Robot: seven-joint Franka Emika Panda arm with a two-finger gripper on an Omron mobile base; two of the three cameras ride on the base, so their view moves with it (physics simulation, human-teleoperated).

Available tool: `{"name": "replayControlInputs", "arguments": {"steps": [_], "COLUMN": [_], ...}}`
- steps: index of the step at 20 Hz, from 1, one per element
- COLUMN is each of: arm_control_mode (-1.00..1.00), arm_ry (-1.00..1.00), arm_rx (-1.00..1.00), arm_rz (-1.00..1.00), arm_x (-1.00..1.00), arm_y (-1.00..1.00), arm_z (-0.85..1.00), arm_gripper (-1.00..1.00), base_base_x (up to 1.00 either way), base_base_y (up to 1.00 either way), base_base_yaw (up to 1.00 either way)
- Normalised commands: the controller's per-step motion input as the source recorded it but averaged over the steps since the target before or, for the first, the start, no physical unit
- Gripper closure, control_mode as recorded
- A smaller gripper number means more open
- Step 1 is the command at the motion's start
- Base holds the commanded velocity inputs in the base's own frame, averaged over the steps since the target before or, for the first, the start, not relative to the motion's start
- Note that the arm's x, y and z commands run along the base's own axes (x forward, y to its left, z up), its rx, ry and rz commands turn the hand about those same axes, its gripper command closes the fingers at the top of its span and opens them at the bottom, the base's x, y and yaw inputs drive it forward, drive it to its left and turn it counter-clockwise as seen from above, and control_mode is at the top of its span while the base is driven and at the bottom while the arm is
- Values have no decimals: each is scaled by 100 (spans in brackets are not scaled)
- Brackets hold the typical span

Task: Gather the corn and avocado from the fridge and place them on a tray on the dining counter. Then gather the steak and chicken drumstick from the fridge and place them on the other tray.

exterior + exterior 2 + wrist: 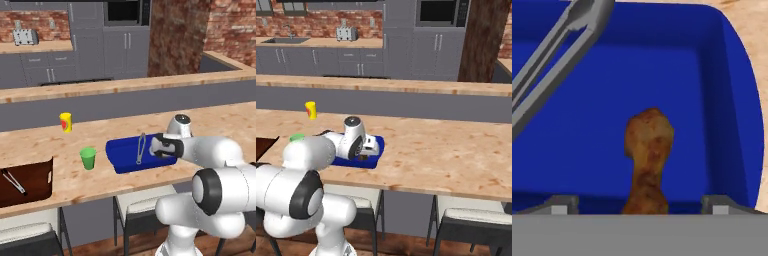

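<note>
While the pincer [639,207] hangs over the blue tray [120,161], its fingers [562,204] stand wide apart, gripping nothing. Chicken drumstick [648,157] lies on the tray floor between the two fingertips, thick end pointing away from the hand, bone end toward it; can't tell if the tips touch it. Grey tongs [141,147] lie in the same tray, left of the drumstick in the hand view, one end resting over the tray's far rim. Tray sits on the wooden desk [220,125], close to its near edge. Green cup [88,158] stands just left of the tray, yellow can [65,122] further back and left. Brown tray [35,182] with a second pair of tongs [13,181] is at the far left, well apart.
</note>
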Motion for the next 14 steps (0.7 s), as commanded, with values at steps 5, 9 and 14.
{"name": "replayControlInputs", "arguments": {"steps": [5, 9, 14], "arm_control_mode": [-100, -100, -100], "arm_ry": [-3, -2, -2], "arm_rx": [0, 0, 0], "arm_rz": [0, 0, 0], "arm_x": [-69, -72, -78], "arm_y": [0, 5, 17], "arm_z": [52, 61, 63], "arm_gripper": [-100, -100, -100], "base_base_x": [0, 0, 0], "base_base_y": [0, 0, 0], "base_base_yaw": [0, 0, 0]}}
